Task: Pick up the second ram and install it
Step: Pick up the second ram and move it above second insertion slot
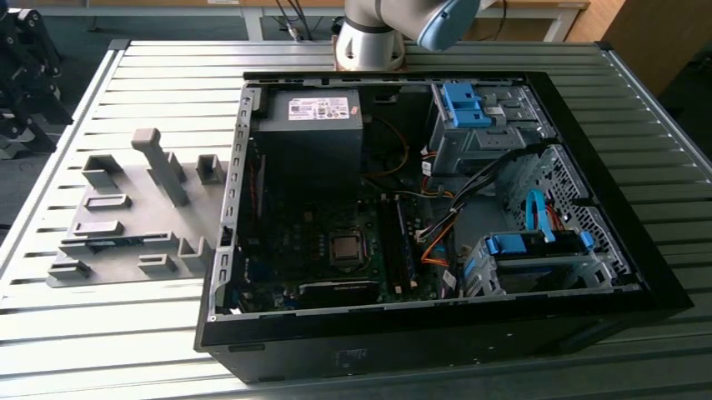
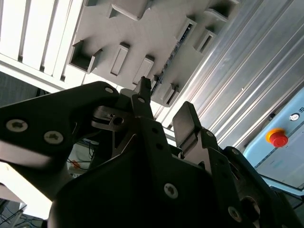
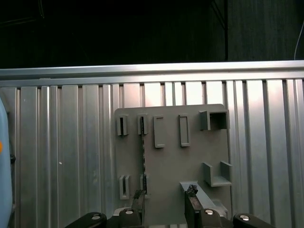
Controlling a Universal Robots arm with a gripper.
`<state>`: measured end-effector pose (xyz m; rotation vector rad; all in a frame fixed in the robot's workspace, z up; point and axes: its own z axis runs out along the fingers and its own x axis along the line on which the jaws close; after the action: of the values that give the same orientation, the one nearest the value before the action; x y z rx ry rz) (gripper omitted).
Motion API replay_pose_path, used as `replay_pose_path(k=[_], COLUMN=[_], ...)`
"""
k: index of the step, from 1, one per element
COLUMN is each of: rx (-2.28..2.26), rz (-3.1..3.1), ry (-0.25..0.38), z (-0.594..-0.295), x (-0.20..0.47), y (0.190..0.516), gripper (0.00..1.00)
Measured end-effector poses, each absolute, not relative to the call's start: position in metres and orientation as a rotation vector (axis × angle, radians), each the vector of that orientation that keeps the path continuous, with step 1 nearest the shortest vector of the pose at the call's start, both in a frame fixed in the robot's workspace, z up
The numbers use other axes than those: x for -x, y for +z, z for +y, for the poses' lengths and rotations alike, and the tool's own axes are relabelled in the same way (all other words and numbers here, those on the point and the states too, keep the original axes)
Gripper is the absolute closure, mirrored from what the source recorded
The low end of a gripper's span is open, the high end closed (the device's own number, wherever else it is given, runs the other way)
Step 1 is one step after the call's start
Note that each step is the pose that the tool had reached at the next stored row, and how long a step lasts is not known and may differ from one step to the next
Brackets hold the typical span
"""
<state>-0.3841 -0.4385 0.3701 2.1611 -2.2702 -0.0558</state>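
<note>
One table (image 1: 167,75) bears the open computer case (image 1: 445,354) and, beside it, a grey tray (image 3: 190,161); our gripper (image 3: 165,206) hovers over the tray, jaws apart, empty; the second ram (image 3: 143,156) sits edgewise there, so we judge pickup undone.

arm (image 1: 378,33): cropped at exterior view's edge | tool (image 3: 165,191): body cropped, first wrist view | second ram (image 3: 143,156): edge-on, chips indiscernible

Fixture plate (image 1: 142,218) on table (image 1: 112,327), at the exterior view's left of computer case (image 1: 445,343); second ram (image 1: 112,243) in the plate's slots
</note>
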Motion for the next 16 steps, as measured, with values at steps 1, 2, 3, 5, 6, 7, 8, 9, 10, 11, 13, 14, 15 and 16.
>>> replay_pose_path(k=[1,2,3,5,6,7,8,9,10,11,13,14,15,16], rx=[-2.161,-2.161,-2.161,-2.161,-2.161,-2.161,-2.161,-2.161,-2.161,-2.161,-2.161,-2.161,-2.161,-2.161], rz=[-2.27,-2.27,-2.27,-2.27,-2.27,-2.27,-2.27,-2.27,-2.27,-2.27,-2.27,-2.27,-2.27,-2.27], ry=[-0.056,-0.056,-0.056,-0.056,-0.056,-0.056,-0.056,-0.056,-0.056,-0.056,-0.056,-0.056,-0.056,-0.056], z=[-0.4385,-0.4385,-0.4385,-0.4385,-0.4385,-0.4385,-0.4385,-0.4385,-0.4386,-0.4387,-0.4391,-0.4393,-0.4396,-0.44], x=[0.3841,0.3841,0.3841,0.3841,0.3841,0.3841,0.3841,0.3841,0.3842,0.3843,0.3845,0.3846,0.3846,0.3847], y=[0.37,0.37,0.37,0.3699,0.3699,0.3698,0.3696,0.3692,0.3687,0.3681,0.3666,0.3655,0.3644,0.3631], gripper=[0.54,0.54,0.54,0.54,0.54,0.54,0.54,0.54,0.54,0.54,0.54,0.54,0.54,0.54])
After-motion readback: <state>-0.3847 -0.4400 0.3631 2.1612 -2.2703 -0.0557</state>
